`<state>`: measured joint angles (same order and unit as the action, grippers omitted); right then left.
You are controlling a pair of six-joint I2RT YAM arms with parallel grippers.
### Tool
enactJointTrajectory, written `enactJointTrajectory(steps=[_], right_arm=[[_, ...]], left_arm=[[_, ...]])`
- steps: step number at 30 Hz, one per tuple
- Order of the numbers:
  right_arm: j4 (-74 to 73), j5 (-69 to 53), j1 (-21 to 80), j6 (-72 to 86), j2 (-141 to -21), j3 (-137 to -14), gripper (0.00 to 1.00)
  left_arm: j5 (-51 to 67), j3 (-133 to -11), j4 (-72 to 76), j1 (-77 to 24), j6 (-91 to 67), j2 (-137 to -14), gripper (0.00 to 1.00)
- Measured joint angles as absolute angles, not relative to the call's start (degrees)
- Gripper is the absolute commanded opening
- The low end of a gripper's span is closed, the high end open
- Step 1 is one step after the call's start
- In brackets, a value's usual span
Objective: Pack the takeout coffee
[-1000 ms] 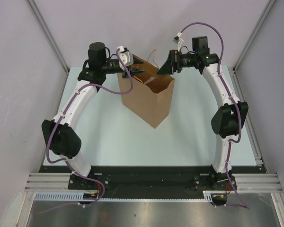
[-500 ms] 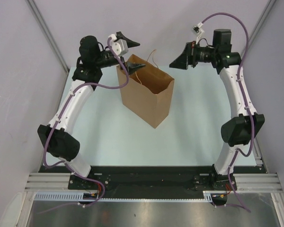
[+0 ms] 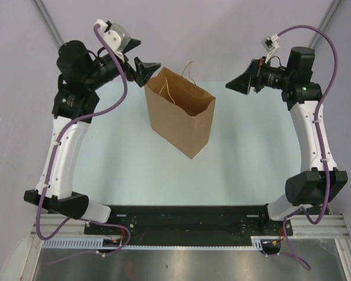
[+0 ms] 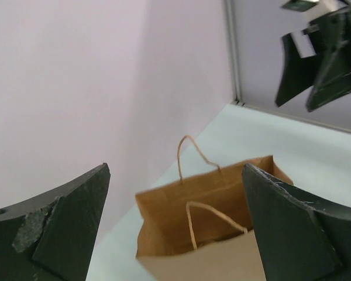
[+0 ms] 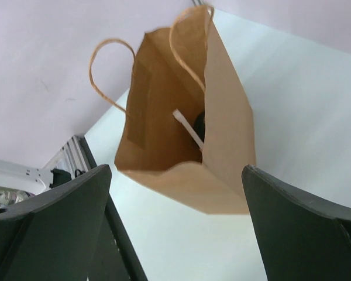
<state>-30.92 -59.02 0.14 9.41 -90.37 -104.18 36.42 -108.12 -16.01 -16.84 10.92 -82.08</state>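
Top external view: since a second ago both arms have drawn back from the paper bag (image 3: 181, 123), which stands upright on the table (image 3: 251, 158). The left claw (image 3: 147, 54), earlier at the bag's rim, now hangs raised just left of it, fingers spread and empty. The right claw (image 3: 237, 83) hovers off to the right, likewise spread and empty. From the right wrist, the takeout coffee (image 5: 199, 125) shows only as a dark sliver deep inside the bag.

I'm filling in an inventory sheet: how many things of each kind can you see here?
Paper bag: 1
Pincers, both open: 2 (left pincer, right pincer)
Partly seen inside the bag: 2 (dark round thing, white stick)
Total: 5
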Motion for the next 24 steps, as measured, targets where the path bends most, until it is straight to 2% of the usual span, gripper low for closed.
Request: enactJointTrajectory(steps=[3, 6, 10, 18, 24], right_arm=[[-30.9, -57.7, -0.8, 9.0, -86.1, -98.0, 1.00], [-31.6, -55.5, -1.7, 7.8, -81.1, -90.7, 1.00], [-33.4, -52.0, -2.0, 4.9, -75.9, -82.5, 1.00], [-37.1, -44.8, -2.8, -1.3, -70.0, -66.9, 1.00], [-38.7, -41.5, -3.9, -3.3, -65.1, -58.3, 1.00]], left_arm=[[31.3, -114.3, -28.9, -15.6, 11.0, -82.2, 0.99], [29.1, -113.1, -39.0, -11.9, 10.5, -81.0, 1.00], [26.0, -98.1, -46.9, -5.8, 8.5, -77.3, 0.99], [19.3, -69.1, -50.7, -5.0, 5.9, -70.6, 0.99], [16.1, -60.9, -50.2, -5.0, 5.9, -63.7, 0.99]])
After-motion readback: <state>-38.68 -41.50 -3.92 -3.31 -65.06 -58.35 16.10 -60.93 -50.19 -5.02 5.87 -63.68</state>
